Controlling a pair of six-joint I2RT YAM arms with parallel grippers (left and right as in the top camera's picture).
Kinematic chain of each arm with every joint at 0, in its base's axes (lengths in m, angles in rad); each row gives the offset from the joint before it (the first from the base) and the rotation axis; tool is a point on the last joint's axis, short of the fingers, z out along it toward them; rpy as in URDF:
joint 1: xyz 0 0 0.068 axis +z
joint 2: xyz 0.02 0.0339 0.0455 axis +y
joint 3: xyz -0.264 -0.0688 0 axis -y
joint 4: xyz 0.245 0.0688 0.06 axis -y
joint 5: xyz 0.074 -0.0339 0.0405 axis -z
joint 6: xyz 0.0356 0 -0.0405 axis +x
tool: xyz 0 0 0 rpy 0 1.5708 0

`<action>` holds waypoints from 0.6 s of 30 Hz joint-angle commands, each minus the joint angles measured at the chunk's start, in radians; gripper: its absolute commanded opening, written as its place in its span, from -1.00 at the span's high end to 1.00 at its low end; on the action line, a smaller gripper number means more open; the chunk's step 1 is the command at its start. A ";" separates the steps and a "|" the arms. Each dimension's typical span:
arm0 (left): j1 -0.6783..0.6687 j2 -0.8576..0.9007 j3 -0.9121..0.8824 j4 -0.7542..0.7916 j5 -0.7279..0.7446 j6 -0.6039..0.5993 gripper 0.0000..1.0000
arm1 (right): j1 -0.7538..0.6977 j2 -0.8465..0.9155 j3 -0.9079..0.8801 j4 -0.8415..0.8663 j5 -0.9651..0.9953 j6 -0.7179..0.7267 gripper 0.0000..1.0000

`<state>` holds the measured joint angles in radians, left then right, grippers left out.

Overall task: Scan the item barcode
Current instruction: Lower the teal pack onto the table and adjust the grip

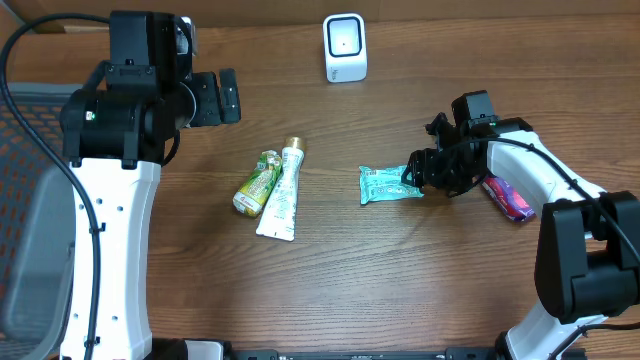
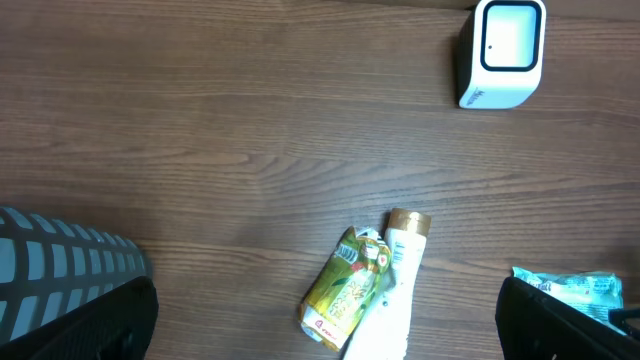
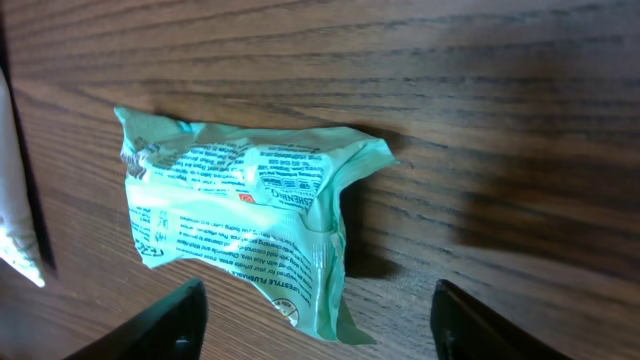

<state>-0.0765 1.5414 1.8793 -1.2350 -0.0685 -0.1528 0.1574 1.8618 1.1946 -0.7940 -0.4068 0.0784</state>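
Note:
A teal packet point(image 1: 388, 185) lies flat on the wooden table, its printed text side up in the right wrist view point(image 3: 240, 220). My right gripper point(image 1: 413, 179) is at its right end, open; both dark fingers point(image 3: 170, 322) stand wide apart, with the packet's corner between them, untouched point(image 3: 318, 305). The white scanner point(image 1: 345, 47) stands at the back centre and also shows in the left wrist view point(image 2: 502, 52). My left gripper point(image 1: 220, 97) hangs open, high over the table's left, holding nothing point(image 2: 325, 325).
A yellow-green pouch point(image 1: 256, 183) and a white tube point(image 1: 281, 190) lie side by side left of centre. A purple-red packet point(image 1: 508, 198) lies under the right arm. A grey mesh basket point(image 1: 22, 190) stands at the left edge.

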 commanded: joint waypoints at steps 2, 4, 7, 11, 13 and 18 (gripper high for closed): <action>0.004 0.008 0.013 0.000 -0.010 0.019 -0.99 | -0.003 0.007 -0.004 0.003 -0.005 0.005 -0.65; 0.004 0.008 0.013 0.000 -0.010 0.019 -0.99 | -0.003 0.007 -0.004 0.010 -0.005 0.005 -0.70; 0.004 0.008 0.013 0.001 -0.010 0.019 -0.99 | -0.002 0.007 -0.004 0.023 -0.005 0.005 -0.71; 0.004 0.008 0.013 0.000 -0.010 0.019 -0.99 | 0.000 0.011 -0.004 0.030 -0.024 0.004 -0.75; 0.004 0.008 0.013 0.000 -0.010 0.019 -0.99 | 0.000 0.018 -0.004 0.031 -0.028 0.004 -0.75; 0.004 0.008 0.013 0.000 -0.010 0.019 -0.99 | -0.001 0.066 -0.004 0.068 -0.055 0.003 -0.75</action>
<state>-0.0765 1.5414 1.8793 -1.2350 -0.0685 -0.1528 0.1577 1.8858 1.1946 -0.7418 -0.4252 0.0822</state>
